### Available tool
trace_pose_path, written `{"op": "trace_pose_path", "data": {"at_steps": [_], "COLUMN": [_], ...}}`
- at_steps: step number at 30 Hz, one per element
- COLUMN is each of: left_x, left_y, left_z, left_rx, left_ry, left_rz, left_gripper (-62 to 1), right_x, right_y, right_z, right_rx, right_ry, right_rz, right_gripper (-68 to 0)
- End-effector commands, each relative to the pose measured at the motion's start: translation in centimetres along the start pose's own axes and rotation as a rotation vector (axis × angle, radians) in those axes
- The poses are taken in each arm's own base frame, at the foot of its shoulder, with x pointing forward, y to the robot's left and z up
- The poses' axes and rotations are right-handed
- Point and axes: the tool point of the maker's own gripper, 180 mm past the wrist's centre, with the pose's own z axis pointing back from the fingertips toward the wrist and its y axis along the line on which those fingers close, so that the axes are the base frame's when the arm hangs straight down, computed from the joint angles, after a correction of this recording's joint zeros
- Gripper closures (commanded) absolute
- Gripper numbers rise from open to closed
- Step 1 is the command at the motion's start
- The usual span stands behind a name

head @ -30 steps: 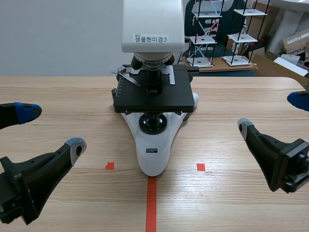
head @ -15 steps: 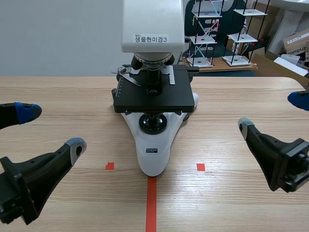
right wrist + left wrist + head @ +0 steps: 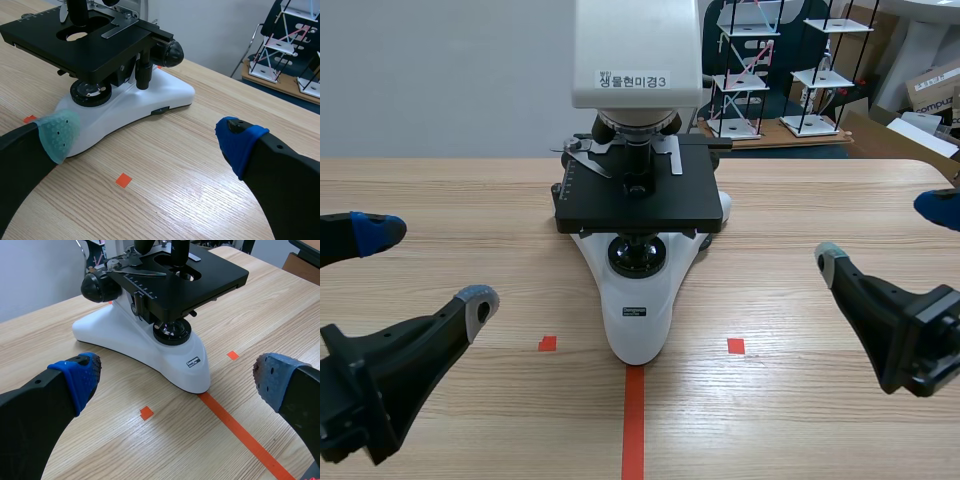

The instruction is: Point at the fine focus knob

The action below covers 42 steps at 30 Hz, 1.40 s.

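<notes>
Hovering: left end effector [image 3: 175, 377] spread | right end effector [image 3: 147, 136] spread | fine focus knob [image 3: 172, 51] well ahead of it

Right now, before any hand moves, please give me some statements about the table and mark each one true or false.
1. The left hand and the right hand are both open. True.
2. The left hand touches the microscope. False: it is apart from it.
3. A red tape line runs from the microscope's base toward the robot. True.
4. The right hand grips the black knob. False: it holds nothing.
</notes>
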Motion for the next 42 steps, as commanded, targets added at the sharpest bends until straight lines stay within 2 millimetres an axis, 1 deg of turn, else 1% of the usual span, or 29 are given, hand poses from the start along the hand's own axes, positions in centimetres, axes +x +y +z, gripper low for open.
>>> {"op": "trace_pose_path", "data": {"at_steps": [1,4,6,8,9,11,13,15,18,24,27,34,38,42], "left_x": [0.4,0.4,0.4,0.4,0.4,0.4,0.4,0.4,0.4,0.4,0.4,0.4,0.4,0.4], "left_y": [-0.1,-0.1,-0.1,-0.1,-0.1,-0.1,-0.1,-0.1,-0.1,-0.1,-0.1,-0.1,-0.1,-0.1], "left_z": [0.1,0.1,0.1,0.1,0.1,0.1,0.1,0.1,0.1,0.1,0.1,0.1,0.1,0.1], "left_rx": [0.002,0.002,0.002,0.002,0.002,0.002,0.002,0.002,0.002,0.002,0.002,0.002,0.002,0.002], "left_ry": [-0.018,-0.018,-0.018,-0.018,-0.018,-0.018,-0.019,-0.018,-0.019,-0.019,-0.019,-0.019,-0.019,-0.019], "left_rz": [0.012,0.012,0.012,0.012,0.012,0.012,0.012,0.012,0.012,0.012,0.012,0.012,0.012,0.012], "left_gripper": [-62.3,-62.3,-62.3,-62.3,-62.3,-62.3,-62.3,-62.3,-62.3,-62.3,-62.3,-62.3,-62.3,-62.3], "right_x": [0.4,0.3,0.1,-0.2,-0.4,-0.7,-1.1,-1.7,-2.5,-3.3,-3.7,-4.1,-3.8,-3.3], "right_y": [-0.1,-1.2,-2.0,-2.6,-2.9,-3.7,-4.4,-5.3,-7.2,-10.6,-12.0,-15.4,-16.5,-18.1], "right_z": [0.0,0.1,0.2,0.3,0.4,0.6,0.5,0.5,0.5,0.4,0.2,-0.6,-1.6,-2.6], "right_rx": [-0.011,-0.073,-0.112,-0.140,-0.153,-0.186,-0.199,-0.215,-0.258,-0.305,-0.312,-0.307,-0.254,-0.240], "right_ry": [-0.020,-0.016,-0.013,-0.007,-0.006,0.000,0.005,0.018,0.036,0.026,0.032,0.032,0.003,-0.023], "right_rz": [-0.006,0.009,0.019,0.027,0.031,0.045,0.056,0.073,0.103,0.153,0.168,0.169,0.132,0.099], "right_gripper": [-55.3,-46.1,-36.8,-24.3,-16.5,-6.2,-2.0,-0.9,-0.3,0.1,0.1,0.1,0.1,0.1]}}
